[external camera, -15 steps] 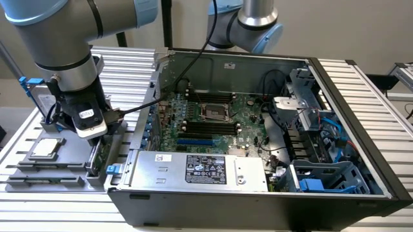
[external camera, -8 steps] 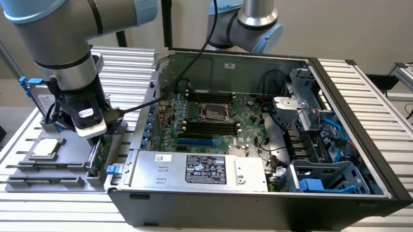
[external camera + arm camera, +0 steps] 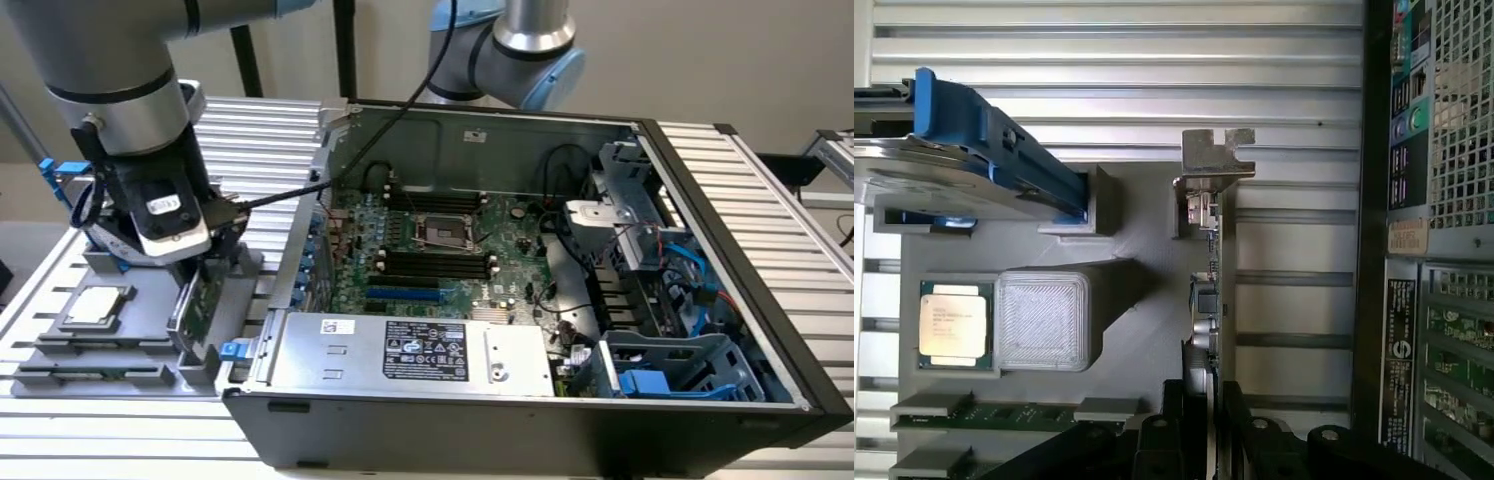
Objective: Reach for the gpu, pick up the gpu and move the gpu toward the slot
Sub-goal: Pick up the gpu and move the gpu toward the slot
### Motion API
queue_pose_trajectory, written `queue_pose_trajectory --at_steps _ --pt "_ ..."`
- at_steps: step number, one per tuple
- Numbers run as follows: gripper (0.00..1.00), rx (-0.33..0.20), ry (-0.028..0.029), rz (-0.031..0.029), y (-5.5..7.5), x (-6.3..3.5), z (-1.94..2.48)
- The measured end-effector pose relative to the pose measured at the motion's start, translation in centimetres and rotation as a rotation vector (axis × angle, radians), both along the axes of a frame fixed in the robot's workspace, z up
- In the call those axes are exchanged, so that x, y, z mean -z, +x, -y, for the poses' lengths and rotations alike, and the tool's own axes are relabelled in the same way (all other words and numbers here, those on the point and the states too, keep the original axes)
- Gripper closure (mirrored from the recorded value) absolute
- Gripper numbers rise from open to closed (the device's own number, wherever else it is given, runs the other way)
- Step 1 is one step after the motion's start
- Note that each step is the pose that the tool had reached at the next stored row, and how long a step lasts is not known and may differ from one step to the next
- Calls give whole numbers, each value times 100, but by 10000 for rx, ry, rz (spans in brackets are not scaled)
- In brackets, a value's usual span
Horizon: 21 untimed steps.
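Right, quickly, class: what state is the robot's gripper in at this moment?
Gripper: jaws closed on the gpu, which stands on edge in the grey holder.

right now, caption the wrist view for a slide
Gripper at the upright gpu standing in its grey holder, computer case alongside

My arm [image 3: 120, 100] stands near vertical at the exterior view's left, wrist turned straight down. The gripper [image 3: 1204, 410] points downward, its two dark fingers [image 3: 1176, 425] closed flat against either face of the gpu [image 3: 1206, 300].
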<state>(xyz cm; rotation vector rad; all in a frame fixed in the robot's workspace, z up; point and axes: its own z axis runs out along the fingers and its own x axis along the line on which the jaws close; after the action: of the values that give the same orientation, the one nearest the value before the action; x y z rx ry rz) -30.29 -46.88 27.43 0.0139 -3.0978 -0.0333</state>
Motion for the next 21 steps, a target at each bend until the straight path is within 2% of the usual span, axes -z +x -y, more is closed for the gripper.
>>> queue_pose_trajectory --at_steps 13,18,21 --pt "74 -2 0 0 16 -590 1" --pt "74 0 0 -2 88 -819 0" --pt "74 -1 0 -20 193 -955 4"
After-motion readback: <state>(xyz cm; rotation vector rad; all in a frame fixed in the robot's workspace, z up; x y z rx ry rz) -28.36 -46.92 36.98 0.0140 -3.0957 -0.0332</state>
